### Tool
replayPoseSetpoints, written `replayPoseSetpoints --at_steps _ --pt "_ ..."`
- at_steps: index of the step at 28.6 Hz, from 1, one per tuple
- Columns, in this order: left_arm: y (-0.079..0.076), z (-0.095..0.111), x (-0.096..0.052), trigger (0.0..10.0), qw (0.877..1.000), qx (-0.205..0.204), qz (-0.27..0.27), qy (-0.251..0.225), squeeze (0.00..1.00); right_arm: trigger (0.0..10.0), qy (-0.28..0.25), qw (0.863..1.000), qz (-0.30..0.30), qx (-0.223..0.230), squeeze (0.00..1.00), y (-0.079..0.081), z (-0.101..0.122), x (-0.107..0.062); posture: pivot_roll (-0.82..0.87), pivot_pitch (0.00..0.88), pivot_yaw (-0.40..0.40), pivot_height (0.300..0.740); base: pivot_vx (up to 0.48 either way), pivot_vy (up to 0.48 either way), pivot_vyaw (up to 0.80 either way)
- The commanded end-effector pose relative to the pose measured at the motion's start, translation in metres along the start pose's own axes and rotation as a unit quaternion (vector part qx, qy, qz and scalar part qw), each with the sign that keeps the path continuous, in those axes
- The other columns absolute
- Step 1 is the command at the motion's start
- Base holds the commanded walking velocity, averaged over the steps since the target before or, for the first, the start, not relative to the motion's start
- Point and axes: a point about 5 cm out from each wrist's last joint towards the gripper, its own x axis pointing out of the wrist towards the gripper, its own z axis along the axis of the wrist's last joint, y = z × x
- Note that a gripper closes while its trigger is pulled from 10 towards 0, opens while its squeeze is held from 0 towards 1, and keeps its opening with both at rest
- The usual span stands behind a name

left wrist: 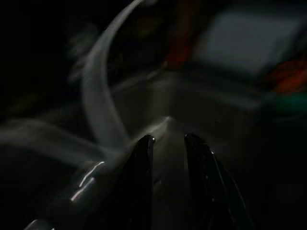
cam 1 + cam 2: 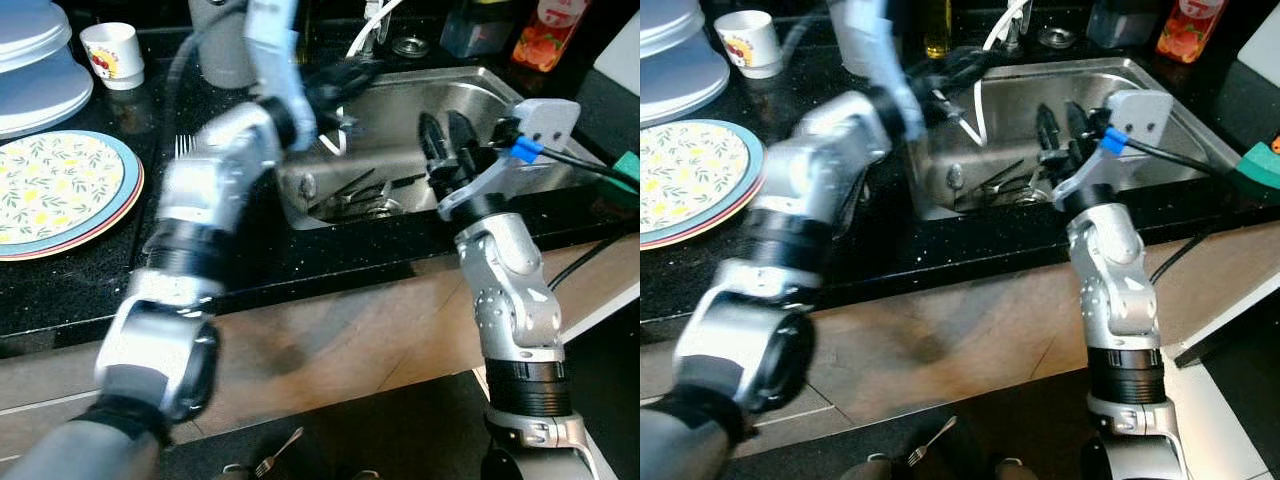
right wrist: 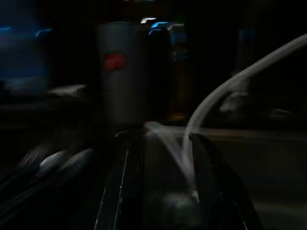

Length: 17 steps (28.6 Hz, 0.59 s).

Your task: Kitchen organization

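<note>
Left eye view: your left gripper (image 2: 345, 75) is blurred over the back-left corner of the sink (image 2: 500, 100), and you can't tell from here how its fingers stand. Your right gripper (image 2: 447, 140) hangs just inside the sink's front edge, fingers a little apart with nothing between them — the cutlery (image 2: 365, 195) lies below and to its left on the sink floor. Far left of both on the black bench (image 2: 330, 262) sit a floral plate (image 2: 60, 190) and a cup (image 2: 112, 54).

Right eye view: a fork (image 2: 931, 443) lies on the floor by your feet.

Left wrist view: dark, but the fingers (image 1: 144, 182) show a narrow gap, empty.

Right wrist view: fingers (image 3: 122, 191) apart, a grey canister (image 3: 120, 72) beyond them.
</note>
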Motion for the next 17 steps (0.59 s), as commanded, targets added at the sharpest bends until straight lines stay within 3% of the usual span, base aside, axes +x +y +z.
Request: replayPoseSetpoints --at_steps 1,5,13,17 --pt "0.016 -0.017 -0.018 10.0 0.995 -0.008 0.073 0.07 0.0 10.0 0.02 0.998 0.057 0.002 0.0 0.012 -0.004 -0.004 0.15 0.164 -0.004 0.74 0.0 0.0 0.0" --pt "0.019 -0.025 -0.042 10.0 0.989 -0.049 0.105 0.094 0.0 10.0 0.033 0.993 0.115 0.019 0.0 0.022 -0.008 -0.007 0.18 0.167 -0.017 0.74 0.0 0.0 0.0" --pt "0.018 -0.024 -0.066 10.0 0.985 -0.039 0.123 0.119 0.0 10.0 0.019 0.988 0.138 0.059 0.0 0.027 -0.004 -0.006 0.2 0.167 -0.027 0.74 0.0 0.0 0.0" --pt "0.014 -0.041 -0.08 10.0 0.976 -0.041 0.13 0.169 0.0 10.0 0.016 0.983 0.167 0.074 0.0 0.031 -0.002 -0.009 0.21 0.167 -0.028 0.74 0.0 0.0 0.0"
